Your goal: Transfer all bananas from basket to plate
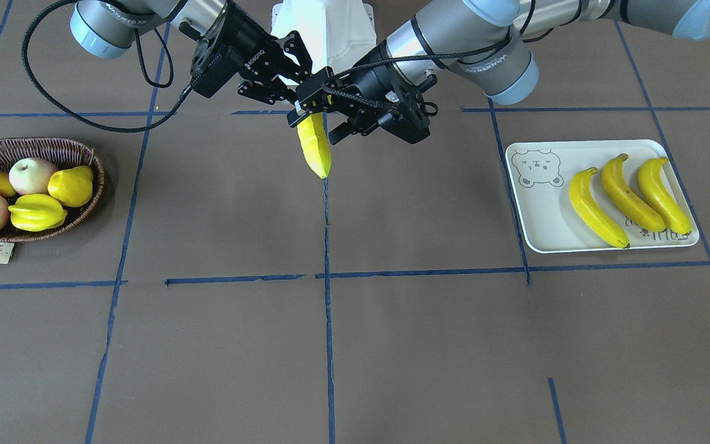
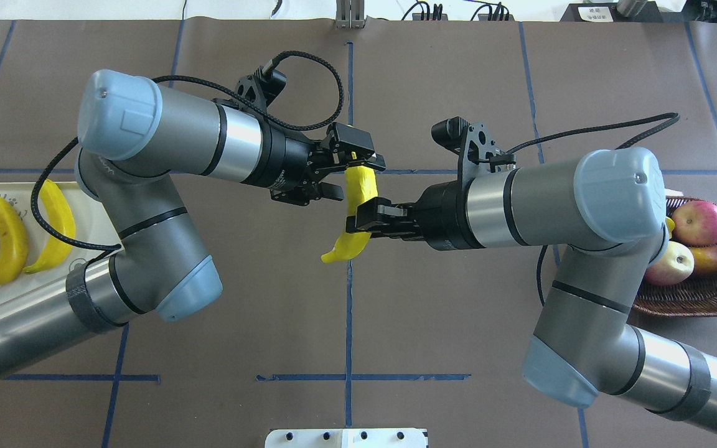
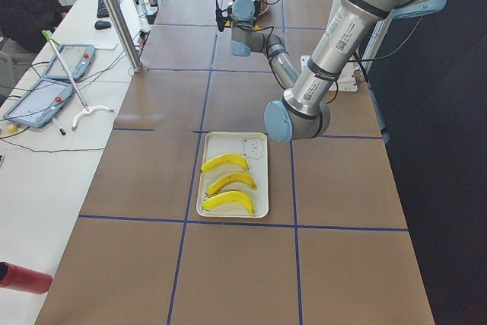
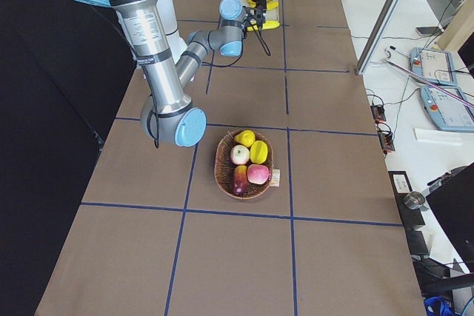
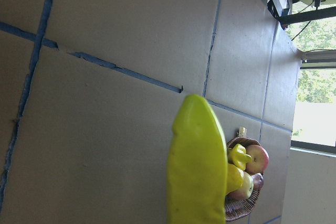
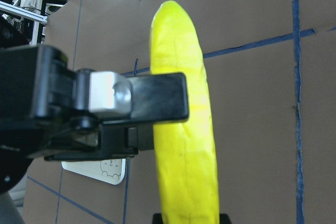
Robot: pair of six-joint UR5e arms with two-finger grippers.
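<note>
Mid-frame, above the table, a handover: the right gripper point(image 2: 365, 219) pinches, and the still-open left gripper point(image 2: 358, 163) is closing around, the long curved yellow banana point(image 2: 353, 211), so it likely won't drop. Three bananas point(image 1: 629, 194) fill the cream rectangular plate point(image 1: 540, 228); the wicker basket point(image 1: 87, 160) holds none.

Bright even light, sharp pics

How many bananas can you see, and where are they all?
4. Three bananas lie side by side on the plate. The fourth banana is up in the air mid-table, between the two tools. None shows in the basket.
</note>
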